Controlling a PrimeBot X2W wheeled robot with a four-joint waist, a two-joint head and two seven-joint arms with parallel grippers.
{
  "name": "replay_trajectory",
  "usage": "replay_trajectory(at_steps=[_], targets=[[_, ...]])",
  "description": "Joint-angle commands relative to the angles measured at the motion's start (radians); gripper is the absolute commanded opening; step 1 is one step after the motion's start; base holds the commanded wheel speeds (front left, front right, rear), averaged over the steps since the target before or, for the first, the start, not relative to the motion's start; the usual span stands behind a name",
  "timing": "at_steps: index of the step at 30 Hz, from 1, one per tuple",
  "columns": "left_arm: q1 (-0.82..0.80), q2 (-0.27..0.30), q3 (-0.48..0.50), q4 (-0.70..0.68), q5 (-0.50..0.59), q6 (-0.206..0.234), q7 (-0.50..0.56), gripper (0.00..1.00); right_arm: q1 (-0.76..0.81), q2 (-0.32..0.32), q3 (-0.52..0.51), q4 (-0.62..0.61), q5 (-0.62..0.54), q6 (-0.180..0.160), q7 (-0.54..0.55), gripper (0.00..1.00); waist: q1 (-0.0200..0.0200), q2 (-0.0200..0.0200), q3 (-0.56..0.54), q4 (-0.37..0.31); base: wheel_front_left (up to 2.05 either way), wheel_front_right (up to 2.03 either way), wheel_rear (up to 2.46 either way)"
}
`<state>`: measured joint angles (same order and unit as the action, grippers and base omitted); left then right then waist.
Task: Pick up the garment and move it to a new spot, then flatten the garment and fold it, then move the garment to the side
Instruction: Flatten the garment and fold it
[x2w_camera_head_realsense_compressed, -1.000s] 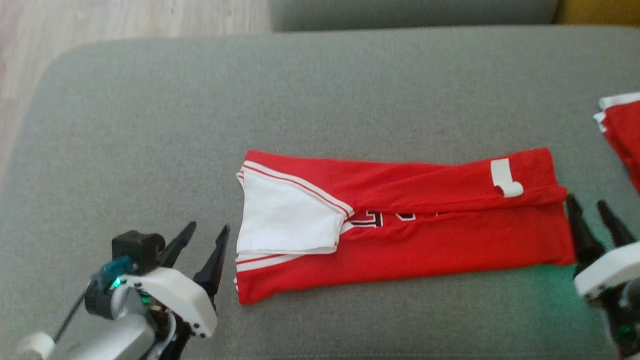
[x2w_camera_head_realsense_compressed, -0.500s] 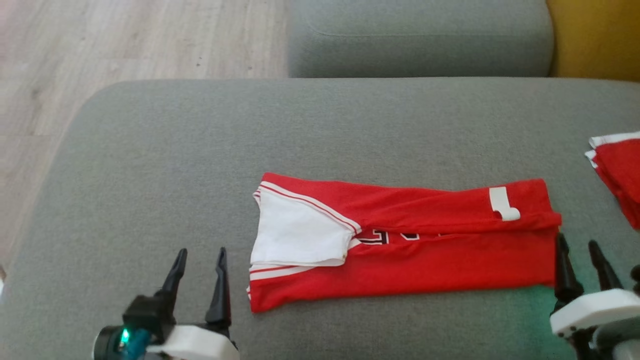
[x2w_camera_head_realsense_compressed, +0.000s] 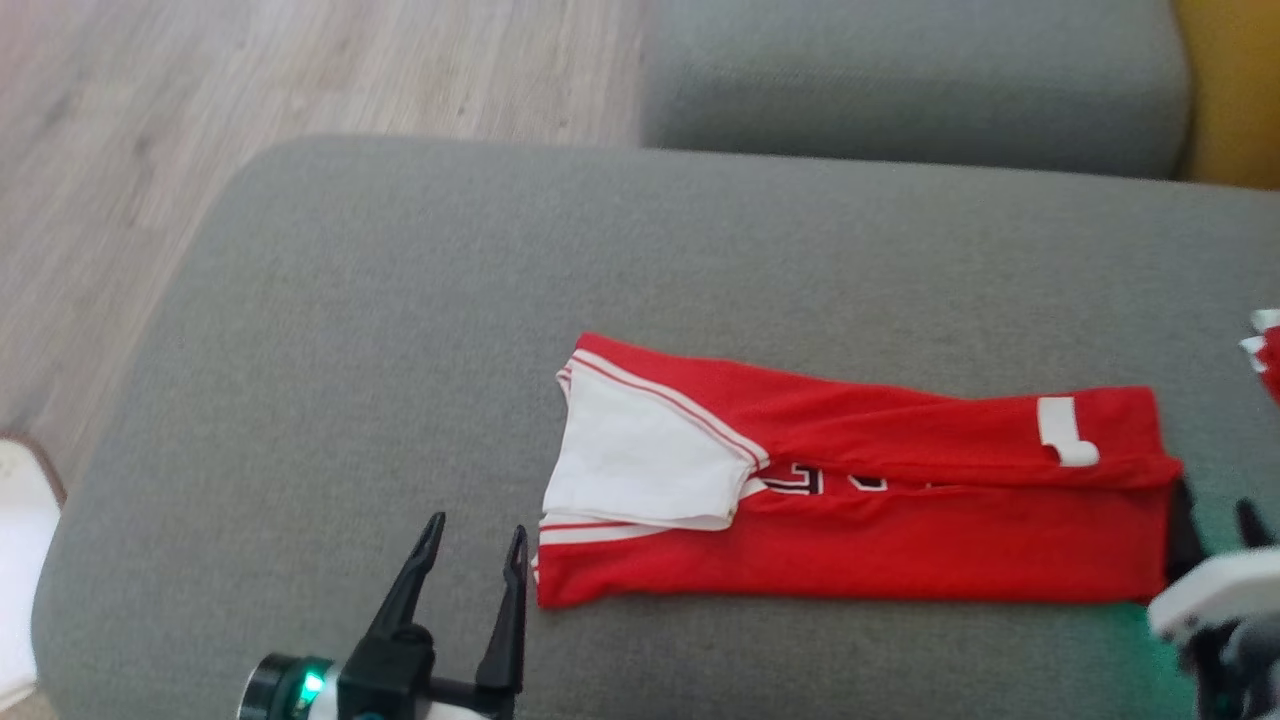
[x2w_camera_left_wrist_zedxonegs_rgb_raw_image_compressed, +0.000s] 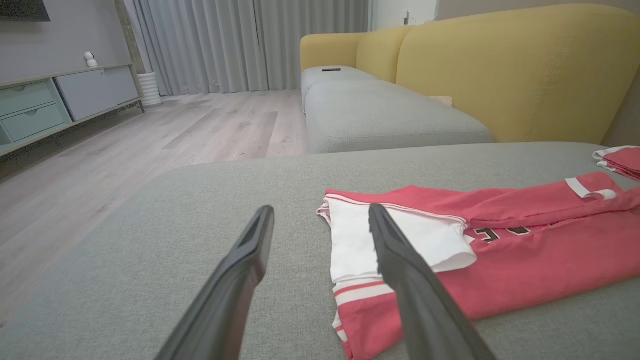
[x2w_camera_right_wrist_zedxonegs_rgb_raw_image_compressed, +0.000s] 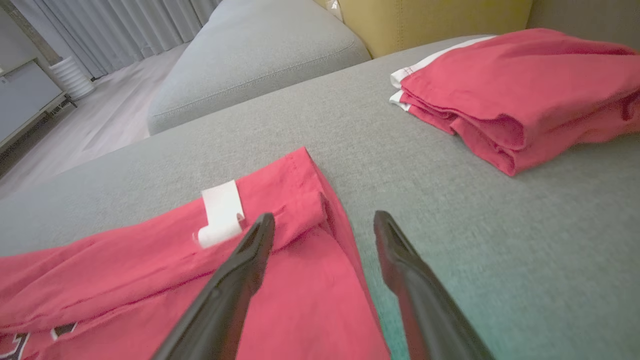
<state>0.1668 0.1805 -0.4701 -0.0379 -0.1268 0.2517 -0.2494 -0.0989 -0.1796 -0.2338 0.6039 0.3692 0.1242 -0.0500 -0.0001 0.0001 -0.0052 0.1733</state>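
Folding stage: garment (x2w_camera_head_realsense_compressed: 850, 500) a long strip, left gripper (x2w_camera_head_realsense_compressed: 478, 524) and right gripper (x2w_camera_right_wrist_zedxonegs_rgb_raw_image_compressed: 325, 216) spread empty at its ends; next, probably pinch corners, fold crosswise.

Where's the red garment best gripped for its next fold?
Probably the near corners of its short ends: left gripper from the left at the white sleeve, right gripper from the right at the hem. The garment lies as a flat strip between them.

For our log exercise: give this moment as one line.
garment: folded, on cushion | left gripper: open, beside white end | right gripper: open, at other end
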Motion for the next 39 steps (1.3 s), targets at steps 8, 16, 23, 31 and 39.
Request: replay_trajectory(at_steps=[8, 16, 23, 31, 39], targets=[[-0.057, -0.05, 0.032, -0.035, 0.056, -0.043, -0.012, 1.0, -0.21, -0.073, -0.088, 0.136, -0.068, 0.007, 0.136, 1.0, 0.0001, -0.0001, 0.087, 0.052, 0.0, 0.0, 0.0], [-0.072, -0.068, 0.047, -0.036, 0.071, -0.066, -0.012, 1.0, -0.213, -0.063, -0.121, 0.193, -0.105, 0.007, 0.219, 0.83, 0.0001, -0.0001, 0.117, 0.053, 0.0, 0.0, 0.0], [-0.078, -0.079, 0.058, -0.038, 0.082, -0.079, -0.012, 1.0, -0.154, -0.021, -0.141, 0.119, -0.074, 0.007, 0.274, 0.76, 0.0001, -0.0001, 0.12, 0.041, 0.0, 0.0, 0.0], [-0.093, -0.089, 0.068, -0.044, 0.091, -0.089, -0.012, 1.0, -0.118, 0.007, -0.12, 0.01, -0.016, 0.007, 0.368, 0.0, 0.0001, -0.0001, 0.13, 0.029, 0.0, 0.0, 0.0], [-0.099, -0.093, 0.087, -0.047, 0.094, -0.09, -0.012, 1.0, -0.13, -0.056, -0.127, -0.086, -0.033, 0.007, 0.34, 0.0, 0.0001, -0.0001, 0.124, -0.002, 0.0, 0.0, 0.0]])
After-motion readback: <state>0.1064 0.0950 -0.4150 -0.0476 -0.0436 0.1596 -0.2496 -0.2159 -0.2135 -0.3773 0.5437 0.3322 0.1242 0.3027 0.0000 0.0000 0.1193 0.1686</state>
